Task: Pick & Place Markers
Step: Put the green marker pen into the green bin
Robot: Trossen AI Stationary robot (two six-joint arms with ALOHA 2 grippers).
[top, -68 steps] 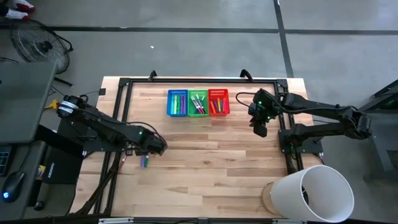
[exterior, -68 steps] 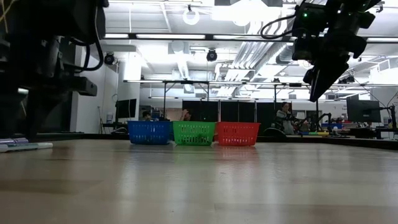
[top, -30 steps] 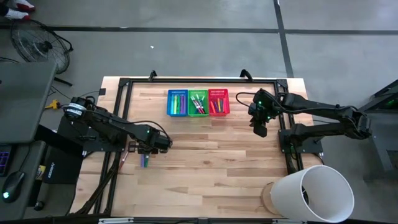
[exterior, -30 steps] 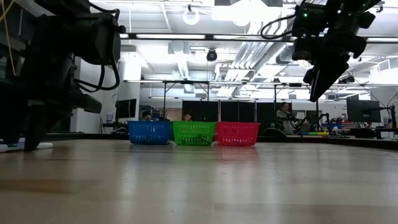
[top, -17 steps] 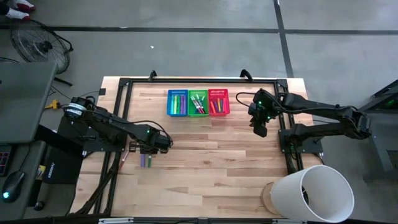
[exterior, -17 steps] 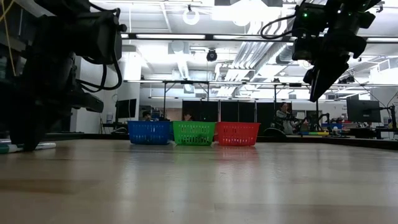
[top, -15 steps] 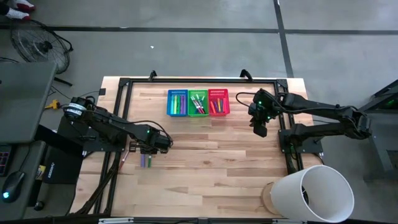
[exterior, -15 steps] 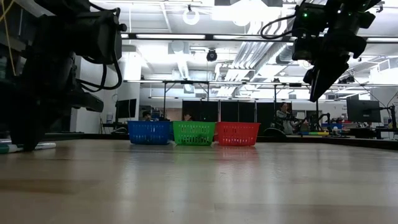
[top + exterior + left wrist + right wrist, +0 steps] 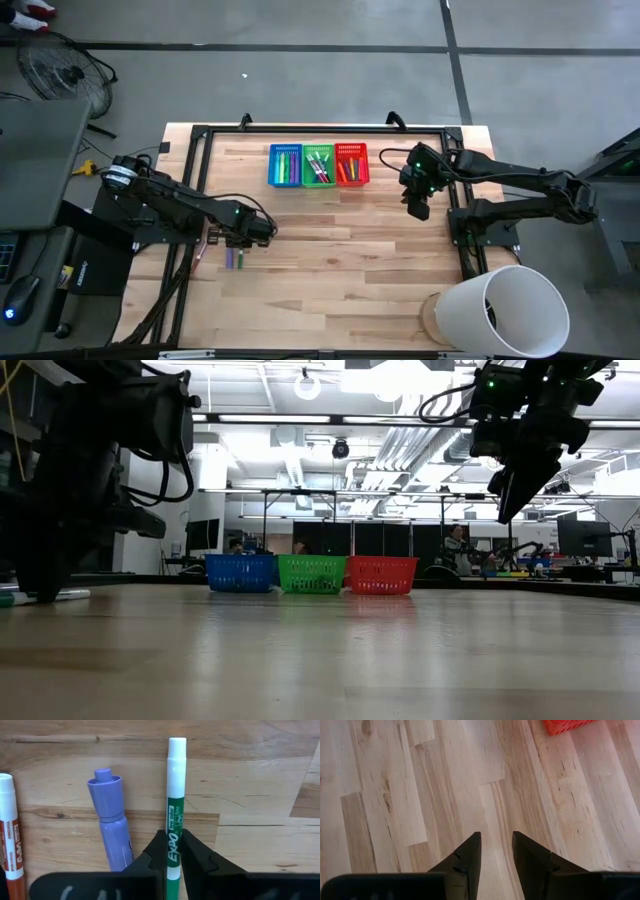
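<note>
Left tool (image 9: 173, 851) newly around half-hidden green marker (image 9: 175, 805)

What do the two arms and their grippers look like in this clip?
Both arms are dark, jointed and slim, with thin black cables along them and a small green light near each wrist. The left gripper and right gripper each have two black, wedge-shaped fingers tapering to points.

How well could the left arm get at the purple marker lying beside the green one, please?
Probably not right away: the left gripper is shut on the green marker. The purple marker lies bare on the table close beside it, so after letting go, a short sideways shift should reach it.
</note>
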